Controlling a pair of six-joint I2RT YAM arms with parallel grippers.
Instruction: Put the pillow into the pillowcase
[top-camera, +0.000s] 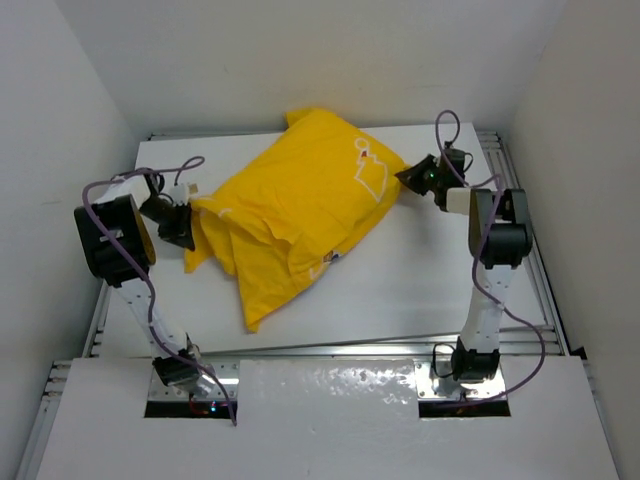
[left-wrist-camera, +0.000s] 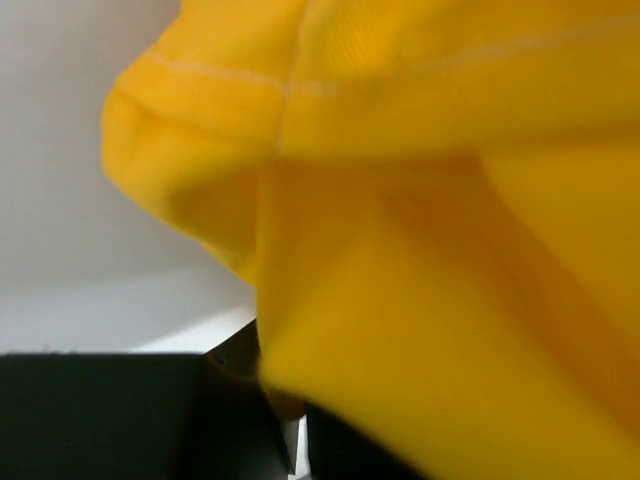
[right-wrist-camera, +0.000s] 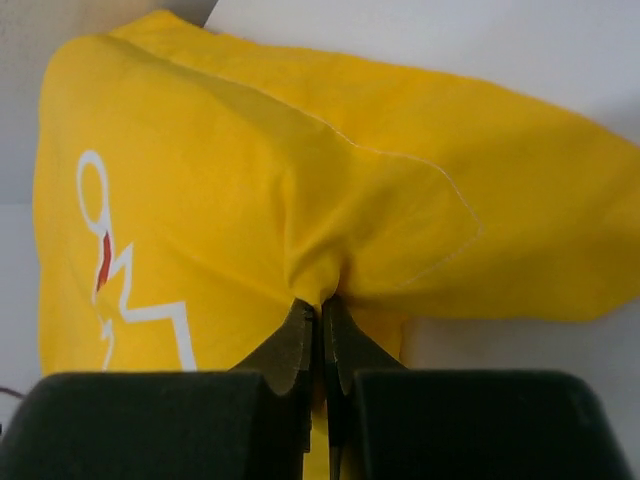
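R gripper (right-wrist-camera: 322, 312) pinched shut on pillowcase (right-wrist-camera: 200, 200) corner; L gripper (top-camera: 190, 230) clamped on its opposite edge

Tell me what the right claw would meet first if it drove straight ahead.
The pillowcase: the right claw is shut on a fold of it, and its puffed yellow bulk likely lies directly ahead.

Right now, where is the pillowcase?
In the top view, the pillowcase lies just left of the table centre, held between the left fingers and the right fingers.
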